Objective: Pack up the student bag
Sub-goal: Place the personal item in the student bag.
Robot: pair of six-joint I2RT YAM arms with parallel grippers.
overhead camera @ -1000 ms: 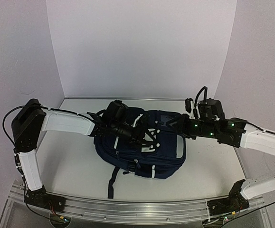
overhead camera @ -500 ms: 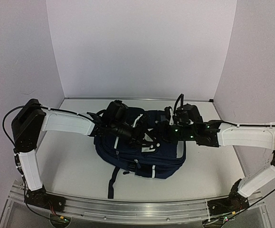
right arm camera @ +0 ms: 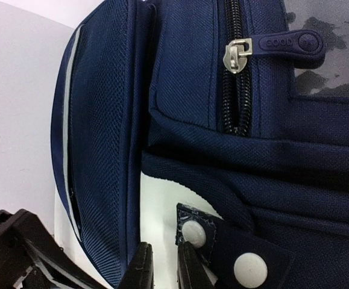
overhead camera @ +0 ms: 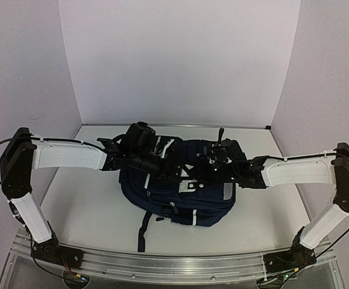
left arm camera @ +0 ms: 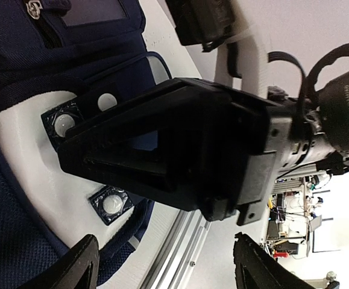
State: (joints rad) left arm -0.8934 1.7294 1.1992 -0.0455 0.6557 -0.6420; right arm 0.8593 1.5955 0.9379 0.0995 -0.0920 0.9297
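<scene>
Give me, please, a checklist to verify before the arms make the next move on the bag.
1. Bag lying on the table: ok.
2. Left gripper open, with nothing in it: ok.
3. Right gripper holding bag fabric: cannot tell; its jaws are nearly together beside the snap tab.
4. Room between the two grippers: probably not ok; the right one fills the left wrist view.
5. Zipper open enough for packing: cannot tell.
</scene>
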